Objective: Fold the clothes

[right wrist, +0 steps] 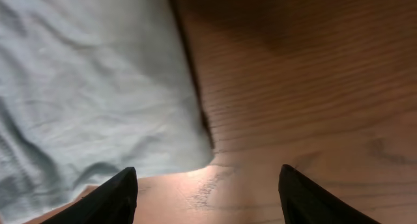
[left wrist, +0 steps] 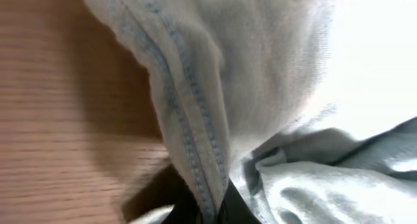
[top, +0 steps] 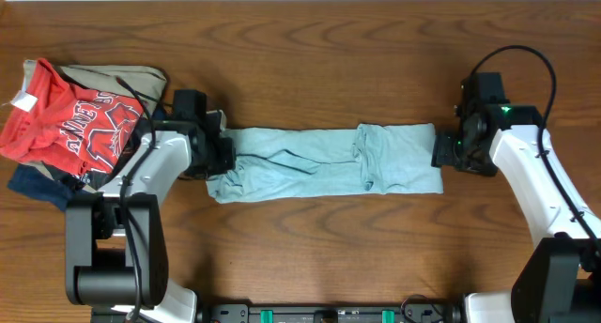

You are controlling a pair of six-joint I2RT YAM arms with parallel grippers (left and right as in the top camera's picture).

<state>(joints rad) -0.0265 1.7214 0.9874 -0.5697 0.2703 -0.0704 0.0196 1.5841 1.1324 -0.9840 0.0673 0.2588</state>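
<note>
T-shirt (top: 319,163) hem stitching, clamped in the left gripper (top: 221,154), showed only at that wrist; right gripper (right wrist: 207,185) gaped; red shirt (top: 80,126) lettering was illegible.

My two arms are white shells over black joints and black bases. A black cable (top: 526,53) loops above my right arm (top: 535,163), where a small green light (top: 506,108) glows; another trails over my left arm (top: 155,168). My right fingertips (right wrist: 112,196) are dark tapered wedges.
</note>
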